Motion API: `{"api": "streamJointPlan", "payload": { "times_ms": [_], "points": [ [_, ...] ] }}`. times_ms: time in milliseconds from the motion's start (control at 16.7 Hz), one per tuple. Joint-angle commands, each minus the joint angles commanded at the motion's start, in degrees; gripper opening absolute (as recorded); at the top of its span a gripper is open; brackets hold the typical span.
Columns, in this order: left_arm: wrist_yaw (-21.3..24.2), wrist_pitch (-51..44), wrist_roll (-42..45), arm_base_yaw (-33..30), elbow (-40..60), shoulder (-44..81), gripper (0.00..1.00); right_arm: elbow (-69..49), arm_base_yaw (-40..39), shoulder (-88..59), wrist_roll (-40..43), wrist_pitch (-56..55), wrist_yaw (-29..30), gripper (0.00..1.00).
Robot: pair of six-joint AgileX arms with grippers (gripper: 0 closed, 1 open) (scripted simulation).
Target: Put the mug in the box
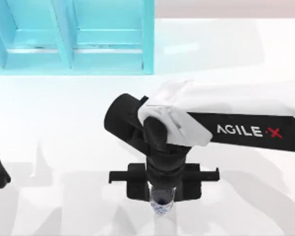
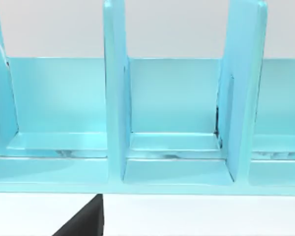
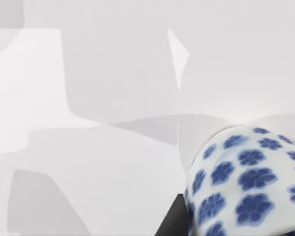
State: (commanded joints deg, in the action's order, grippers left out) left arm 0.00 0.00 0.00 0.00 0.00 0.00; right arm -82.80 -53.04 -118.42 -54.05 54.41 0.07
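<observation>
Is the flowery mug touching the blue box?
Apart. In the top view, the mug sits under the right gripper, with bare table between it and the box.

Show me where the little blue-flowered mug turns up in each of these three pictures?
Top view: the mug sits near the bottom edge, just below the middle, under the right gripper.
Left wrist view: no mug here; this one faces the blue box.
Right wrist view: the mug is close up in the lower right corner.
Shared landmark: the white table, also seen at and.
</observation>
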Motion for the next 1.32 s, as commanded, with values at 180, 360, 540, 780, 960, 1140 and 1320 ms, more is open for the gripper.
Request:
{"api": "streamJointPlan", "payload": {
  "times_ms": [180, 360, 540, 780, 960, 1140, 1320],
  "points": [
    [0.0, 0.0, 0.0, 0.0, 0.0, 0.0, 1.0, 0.0, 0.0, 0.0, 0.0, 0.0, 0.0, 0.0],
    [0.0, 0.0, 0.0, 0.0, 0.0, 0.0, 1.0, 0.0, 0.0, 0.0, 0.0, 0.0, 0.0, 0.0],
    [0.0, 0.0, 0.0, 0.0, 0.0, 0.0, 1.0, -0.3, 0.8, 0.1, 0.6, 0.3, 0.0, 0.0],
    [0.0, 0.0, 0.0, 0.0, 0.0, 0.0, 1.0, -3.1, 8.5, 0.1, 8.3, 4.0, 0.0, 0.0],
    [0.0, 0.0, 0.0, 0.0, 0.0, 0.0, 1.0, -6.1, 19.8, 1.2, 19.5, 8.4, -0.1, 0.0],
    [0.0, 0.0, 0.0, 0.0, 0.0, 0.0, 1.0, -9.3, 33.1, 3.0, 32.9, 13.6, -0.1, 0.0],
    [0.0, 0.0, 0.0, 0.0, 0.0, 0.0, 1.0, -12.4, 47.9, 5.5, 47.9, 18.9, 0.0, 0.0]
  ]
}}
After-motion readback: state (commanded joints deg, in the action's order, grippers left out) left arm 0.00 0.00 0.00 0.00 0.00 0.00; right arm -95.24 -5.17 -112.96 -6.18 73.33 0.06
